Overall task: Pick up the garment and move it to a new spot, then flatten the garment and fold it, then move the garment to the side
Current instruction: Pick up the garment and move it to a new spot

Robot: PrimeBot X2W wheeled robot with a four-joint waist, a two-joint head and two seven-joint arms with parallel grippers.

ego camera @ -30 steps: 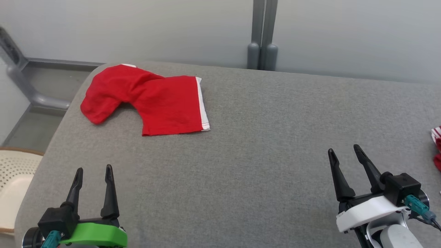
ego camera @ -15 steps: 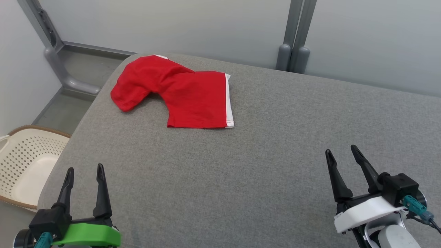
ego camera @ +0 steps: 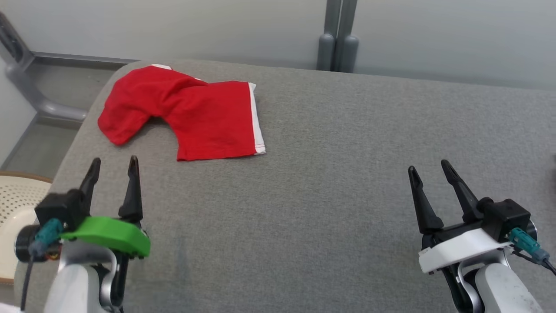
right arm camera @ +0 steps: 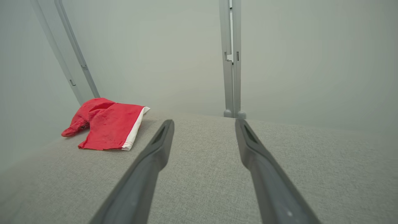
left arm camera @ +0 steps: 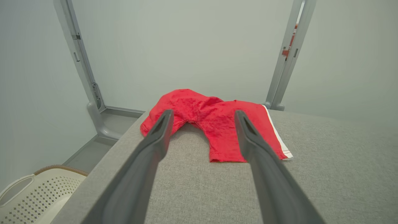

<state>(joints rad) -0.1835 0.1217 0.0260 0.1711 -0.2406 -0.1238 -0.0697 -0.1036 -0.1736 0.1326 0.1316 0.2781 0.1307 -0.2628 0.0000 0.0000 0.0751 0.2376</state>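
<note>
Black two-fingered left gripper [ego camera: 114, 159], green-shelled wrist, lower left of the head view: fingers spread wide, holding nothing, hovering over the padded surface [ego camera: 330, 187]. Right gripper [ego camera: 427, 165], white-shelled wrist, lower right: fingers likewise spread, empty, touching nothing. Red garment [ego camera: 191, 117] with a white side stripe, upper left of the frame, lying crumpled near the surface's far left corner, well apart from both grippers. Surface: grey woven fabric with rounded corners. Cream perforated basket [ego camera: 15, 204] at the left edge, below surface level. Pale wall behind, with a grey double post [ego camera: 338, 39] at upper centre.

Left wrist view: left gripper [left arm camera: 203, 112] fingers rise from the bottom edge, wide apart, nothing between them. Garment [left arm camera: 217, 124] at centre, beyond the fingertips, not touched; white stripe along its right side. Grey surface [left arm camera: 326, 161] beneath. Basket [left arm camera: 40, 196] at lower left, on the floor. Grey frame uprights [left arm camera: 289, 62] against pale wall panels.

Right wrist view: right gripper [right arm camera: 205, 121] fingers wide apart and empty, over the bare grey surface [right arm camera: 202, 174]. Garment [right arm camera: 108, 124] at middle left, well apart from the fingers. Double post [right arm camera: 231, 62] at upper centre, pale walls either side.
</note>
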